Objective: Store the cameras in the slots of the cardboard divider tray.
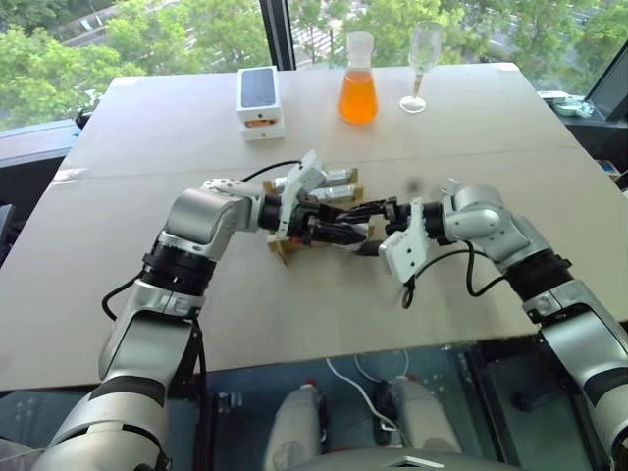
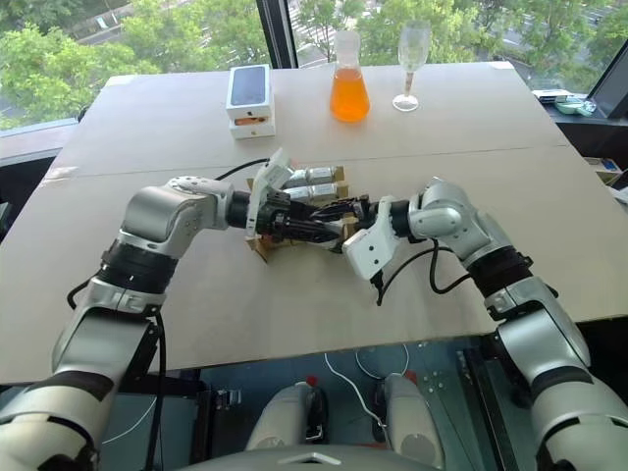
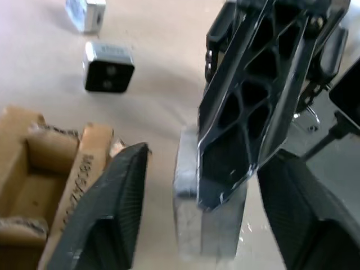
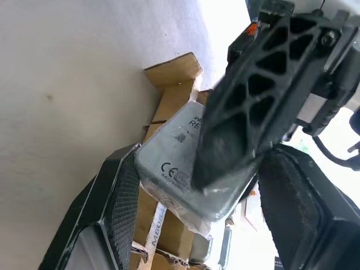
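Note:
My two grippers meet tip to tip over the middle of the table, just in front of the cardboard divider tray. My right gripper is shut on a silver-grey camera, with one finger against its edge. My left gripper straddles the same camera. Its fingers stand on either side with narrow gaps. Empty tan slots of the tray lie right beside the held camera. Two more cameras, one dark-faced and one silver, lie on the table past the tray.
A white phone box, an orange-filled flask and a wine glass stand along the table's far side. A black cable loops under my right wrist. The table's front edge runs close below both forearms.

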Available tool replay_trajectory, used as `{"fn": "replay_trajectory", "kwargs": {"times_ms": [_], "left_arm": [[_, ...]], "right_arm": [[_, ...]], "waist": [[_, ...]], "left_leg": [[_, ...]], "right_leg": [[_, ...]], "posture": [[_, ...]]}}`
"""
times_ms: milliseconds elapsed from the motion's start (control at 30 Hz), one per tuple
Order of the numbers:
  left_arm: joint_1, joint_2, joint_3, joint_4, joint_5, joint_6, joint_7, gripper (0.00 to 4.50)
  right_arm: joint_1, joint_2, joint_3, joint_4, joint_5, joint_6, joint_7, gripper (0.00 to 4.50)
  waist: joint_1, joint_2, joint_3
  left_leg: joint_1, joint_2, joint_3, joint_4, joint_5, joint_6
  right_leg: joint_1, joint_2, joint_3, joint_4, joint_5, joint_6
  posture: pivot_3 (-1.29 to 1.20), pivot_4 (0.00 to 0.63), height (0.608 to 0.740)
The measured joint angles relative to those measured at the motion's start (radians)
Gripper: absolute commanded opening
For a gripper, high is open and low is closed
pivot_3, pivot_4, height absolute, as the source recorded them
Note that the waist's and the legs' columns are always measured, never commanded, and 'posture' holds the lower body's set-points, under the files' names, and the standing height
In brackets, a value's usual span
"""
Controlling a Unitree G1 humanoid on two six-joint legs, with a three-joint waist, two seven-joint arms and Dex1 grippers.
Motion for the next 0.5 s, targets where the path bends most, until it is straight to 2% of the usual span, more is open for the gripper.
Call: {"fn": "replay_trajectory", "kwargs": {"times_ms": [167, 500], "left_arm": [[-0.047, 0.026, -0.064, 0.012, 0.035, 0.008, -0.068, 3.01], [-0.074, 0.021, -0.068, 0.049, 0.07, 0.002, -0.113, 3.01]], "right_arm": [[-0.032, -0.005, 0.03, 0.002, -0.017, -0.04, 0.0, 2.53], [-0.041, -0.011, 0.053, 0.016, -0.03, -0.073, -0.007, 2.53]], "waist": [[0.0, 0.0, 0.0], [0.0, 0.0, 0.0]], "left_leg": [[0.0, 0.0, 0.0, 0.001, 0.0, 0.0], [-0.001, 0.0, 0.0, 0.001, 0.0, 0.0]], "right_leg": [[0.0, 0.0, 0.0, 0.001, 0.0, 0.0], [-0.002, 0.0, 0.001, 0.002, 0.0, 0.0]], "posture": [[0.0, 0.15, 0.74], [0.0, 0.15, 0.74]]}}
